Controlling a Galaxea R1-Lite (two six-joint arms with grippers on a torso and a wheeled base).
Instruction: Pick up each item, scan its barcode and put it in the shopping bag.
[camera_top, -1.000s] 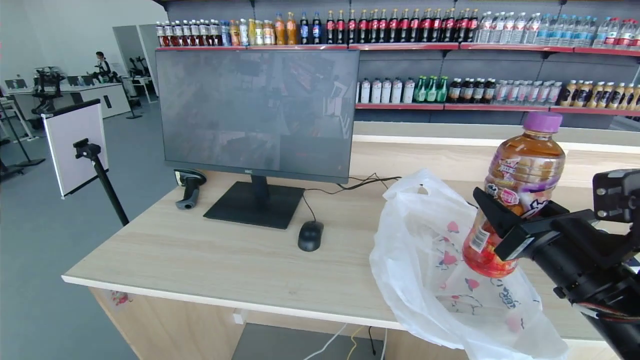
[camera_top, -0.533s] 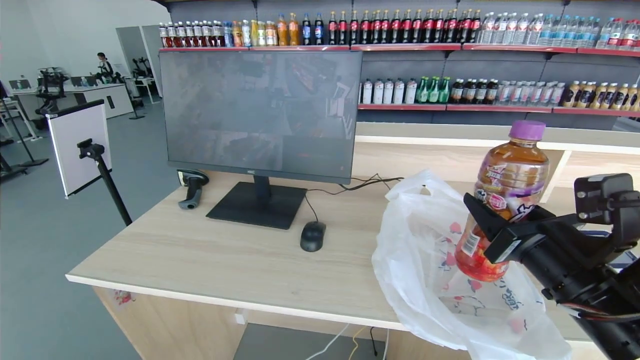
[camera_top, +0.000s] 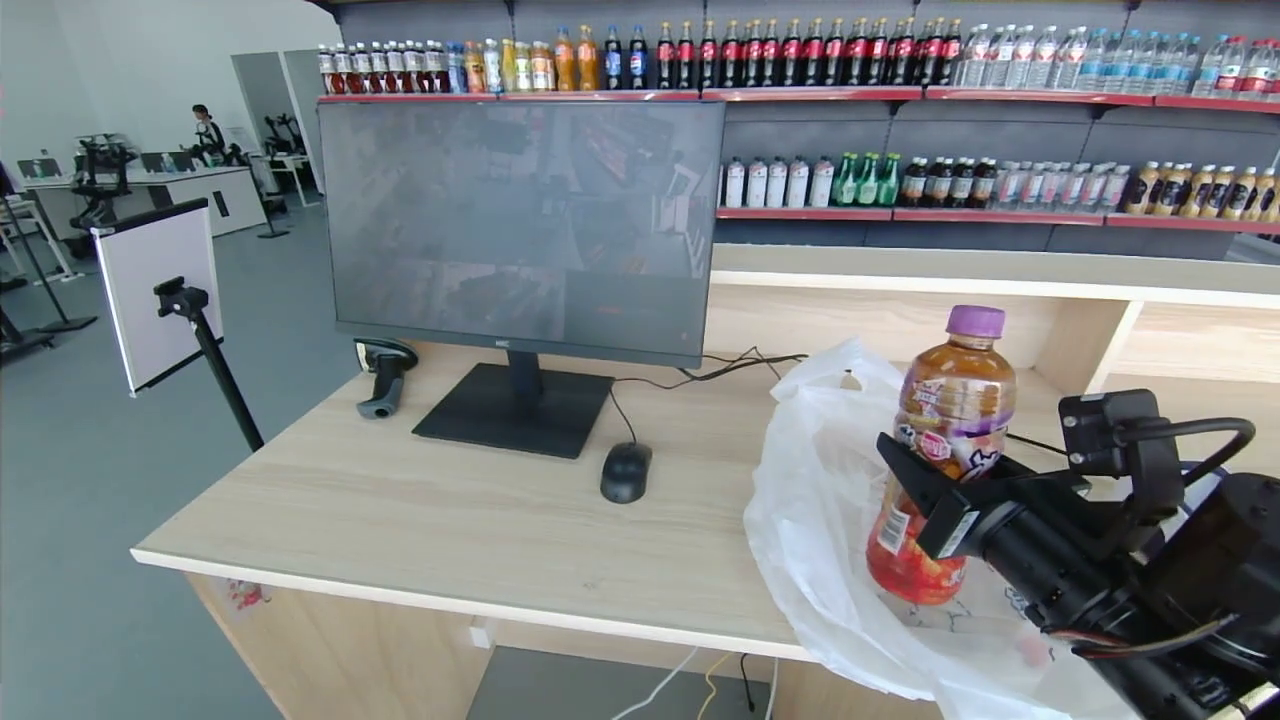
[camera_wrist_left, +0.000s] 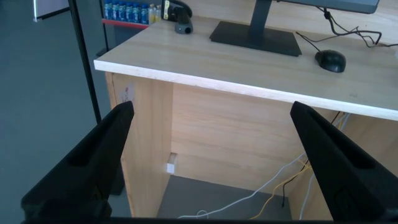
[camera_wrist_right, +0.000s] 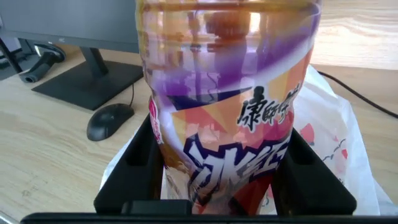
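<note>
Currently right pincer (camera_top: 930, 480) clamps the upright tea bottle (camera_top: 950, 400), base at the mouth of the shopping bag (camera_top: 820, 500) on the counter (camera_top: 450, 510), release not yet done; left pincer (camera_wrist_left: 211, 112) open, idle around counter level.

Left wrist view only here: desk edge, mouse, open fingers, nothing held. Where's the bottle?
Observer: The right gripper is shut on the bottle, which is upright with its purple cap on top.
Operator: Near the bag?
Observer: Its base is low against the white shopping bag on the right part of the desk. I can't tell if it's inside the opening.
Operator: Barcode visible?
Observer: A white barcode label on the bottle's lower part faces the robot's left.
</note>
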